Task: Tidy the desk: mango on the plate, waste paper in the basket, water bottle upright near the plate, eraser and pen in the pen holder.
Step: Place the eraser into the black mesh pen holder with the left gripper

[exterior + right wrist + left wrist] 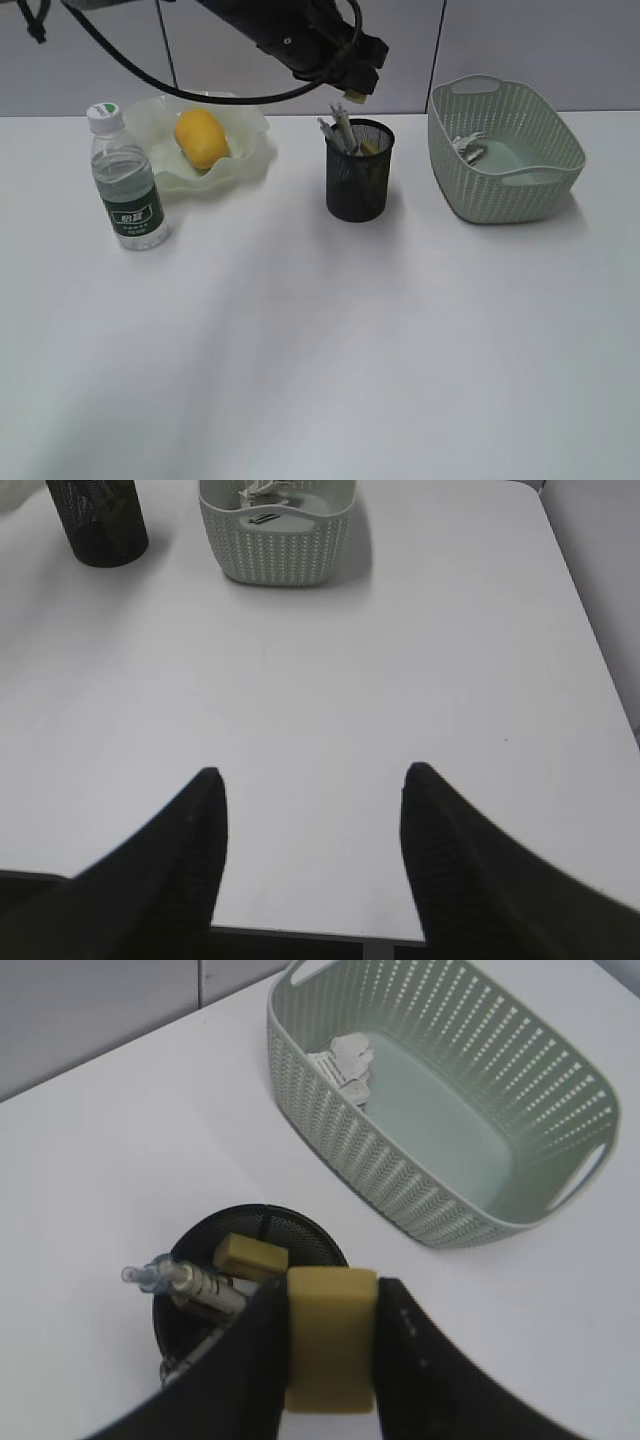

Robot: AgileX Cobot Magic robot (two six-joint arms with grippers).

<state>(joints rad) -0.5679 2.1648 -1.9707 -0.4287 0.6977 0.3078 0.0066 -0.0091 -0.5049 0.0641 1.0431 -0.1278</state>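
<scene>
Little can be read in these views. The water bottle (127,180), standing at about seven o'clock from the plate (250,150), carries a dark green label (134,216) with pale characters too small to make out. The waste paper (345,1063) in the basket (330,1140) shows dark print, also illegible. No other text, brand, number or sign is legible.

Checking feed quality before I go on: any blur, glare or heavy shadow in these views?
Exterior view: even light, soft shadows beside the pen holder and basket; the left arm at the top is dark. Left wrist view: the basket is sharp, the left gripper close and soft-edged. Right wrist view: the right gripper is a dark silhouette; no glare.
</scene>
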